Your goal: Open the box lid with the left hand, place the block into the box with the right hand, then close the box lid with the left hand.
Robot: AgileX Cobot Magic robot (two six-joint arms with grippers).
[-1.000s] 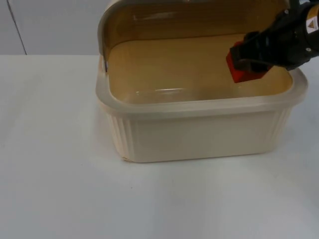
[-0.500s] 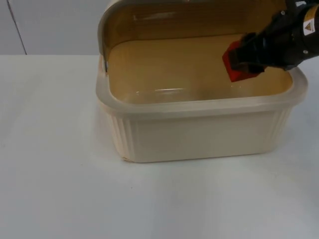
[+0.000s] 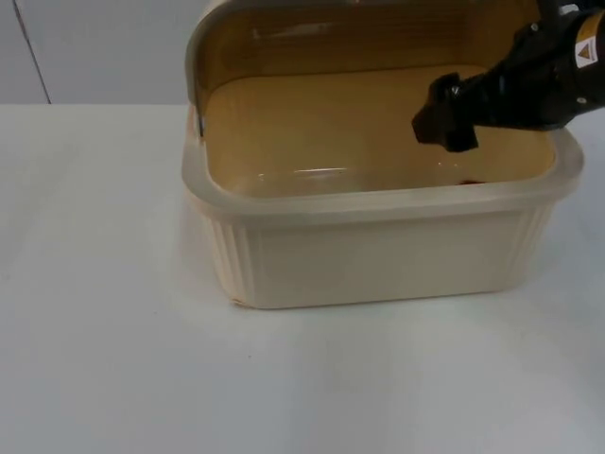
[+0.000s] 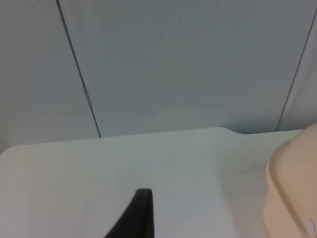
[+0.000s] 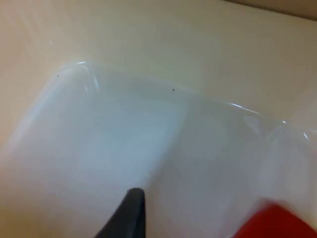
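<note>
From above, the cream box [image 3: 378, 236] sat on the white desk [image 3: 113, 378], its lid [image 3: 203, 47] thrown back and standing up behind the opening. The right pincer [image 3: 442, 121] hung over the box's interior, toward the side farthest from the lid's hinge corner, with nothing red between its fingers. Whether they were spread wide or barely parted, I could not tell from up there. Just inside the box's near wall, below that pincer, a thin sliver of red peeked over the rim: the block [image 3: 470, 181], down on the box floor.

From the left wrist, the left pincer [image 4: 138, 213] waited off to the side of the box, one dark fingertip over bare desk, the box's rounded corner [image 4: 292, 193] just beside it and the grey partition wall [image 4: 188, 64] beyond. Its opening could not be judged.

From the right wrist, the camera looked straight down into the box's glossy floor [image 5: 124, 148], and there was the red block [image 5: 275, 223], lying apart from the dark fingertip [image 5: 130, 213], free of any grip.

The block looked small, rigid and light, easy to pinch across two flat faces. The lid seemed stiff, smooth plastic, likely slippery; I'd have taken it by its raised front edge, from the box's left side, and swung it down gently.
</note>
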